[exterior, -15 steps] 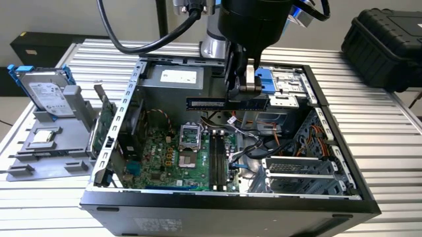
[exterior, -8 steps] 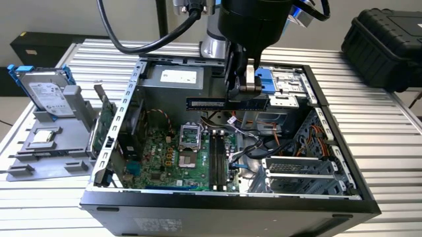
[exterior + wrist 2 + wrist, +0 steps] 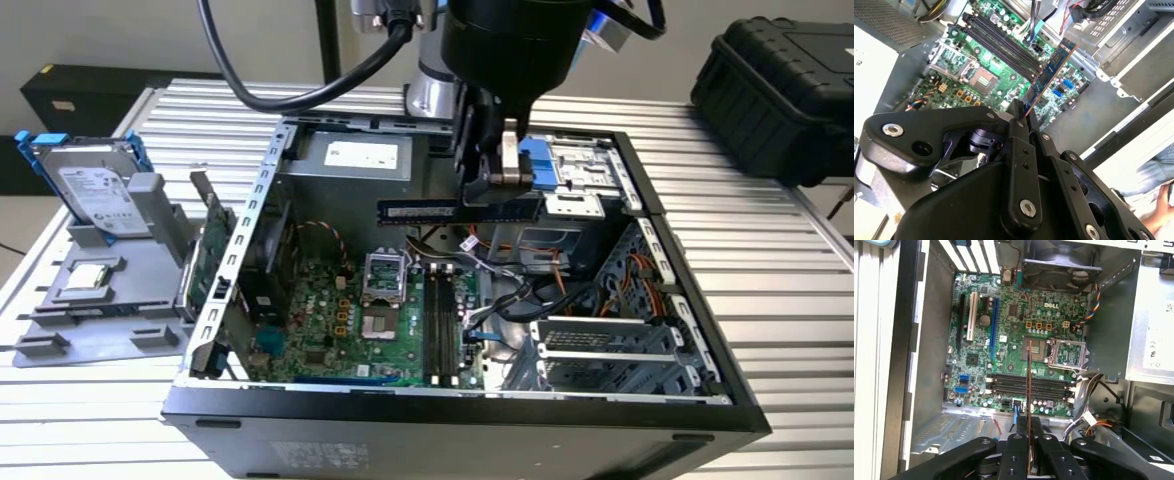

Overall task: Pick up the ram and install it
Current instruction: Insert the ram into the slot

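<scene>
- Over the open computer case (image 3: 647, 240), the gripper (image 3: 507, 183) is pinched tight on the ram (image 3: 454, 212). The stick hangs in the air above the motherboard (image 3: 318, 318), touching nothing else.
- Biggest worry imo: the ram sits roughly crosswise to the memory slots (image 3: 438, 315). Pressed down at that angle it would land across the slot walls instead of seating, and could crack something.
- The grip is near the middle, with both ends free, so the stick looks like it could pivot in the fingers if an edge bumps anything.
- Loose cables (image 3: 501, 290) lie just beside the slots and could snag a corner.
- Relative to the claw: the ram is clamped between the fingers around its middle, and the ends poke out toward the exterior view's left and right, below the fingertips.
</scene>
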`<state>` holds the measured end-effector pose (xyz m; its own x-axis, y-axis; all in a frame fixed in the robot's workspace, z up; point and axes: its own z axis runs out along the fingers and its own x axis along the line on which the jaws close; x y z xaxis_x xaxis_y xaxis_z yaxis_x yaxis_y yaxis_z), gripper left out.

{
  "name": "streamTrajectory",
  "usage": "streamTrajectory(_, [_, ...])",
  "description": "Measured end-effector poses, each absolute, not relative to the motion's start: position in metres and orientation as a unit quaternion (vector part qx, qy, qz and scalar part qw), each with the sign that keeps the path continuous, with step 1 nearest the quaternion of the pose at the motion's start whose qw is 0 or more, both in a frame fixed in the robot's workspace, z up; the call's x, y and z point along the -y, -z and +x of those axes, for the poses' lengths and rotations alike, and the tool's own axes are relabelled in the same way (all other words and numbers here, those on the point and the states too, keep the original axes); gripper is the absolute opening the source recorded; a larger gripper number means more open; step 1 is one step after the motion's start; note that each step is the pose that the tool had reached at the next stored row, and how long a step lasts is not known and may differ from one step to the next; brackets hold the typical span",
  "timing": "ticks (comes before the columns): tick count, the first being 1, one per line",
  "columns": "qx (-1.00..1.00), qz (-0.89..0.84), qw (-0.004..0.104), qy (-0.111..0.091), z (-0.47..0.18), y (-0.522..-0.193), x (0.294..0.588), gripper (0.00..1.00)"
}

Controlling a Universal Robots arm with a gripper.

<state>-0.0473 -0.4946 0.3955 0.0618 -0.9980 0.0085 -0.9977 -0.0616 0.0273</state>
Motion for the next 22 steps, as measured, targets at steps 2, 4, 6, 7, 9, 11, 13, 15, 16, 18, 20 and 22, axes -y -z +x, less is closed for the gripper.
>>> streamTrajectory(2, [0.678,0.735,0.013,0.006,-0.0473,-0.3955,0.4944,0.00])
streamTrajectory(4, [0.671,0.741,0.013,0.006,-0.0473,-0.3955,0.4941,0.00])
streamTrajectory(6, [0.663,0.748,0.013,0.006,-0.0473,-0.3955,0.4939,0.00])
streamTrajectory(7, [0.659,0.752,0.013,0.006,-0.0473,-0.3955,0.4939,0.00])
streamTrajectory(9, [0.652,0.758,0.013,0.006,-0.0473,-0.3955,0.4938,0.00])
streamTrajectory(11, [0.644,0.765,0.013,0.006,-0.0473,-0.3955,0.4937,0.00])
streamTrajectory(13, [0.637,0.771,0.013,0.005,-0.0473,-0.3955,0.4935,0.00])
streamTrajectory(15, [0.629,0.777,0.013,0.005,-0.0473,-0.3955,0.4934,0.00])
streamTrajectory(16, [0.626,0.780,0.013,0.005,-0.0473,-0.3955,0.4934,0.00])
streamTrajectory(18, [0.619,0.786,0.013,0.005,-0.0473,-0.3955,0.4932,0.00])
streamTrajectory(20, [0.611,0.791,0.013,0.005,-0.0473,-0.3955,0.4930,0.00])
streamTrajectory(22, [0.604,0.797,0.013,0.005,-0.0473,-0.3955,0.4929,0.00])
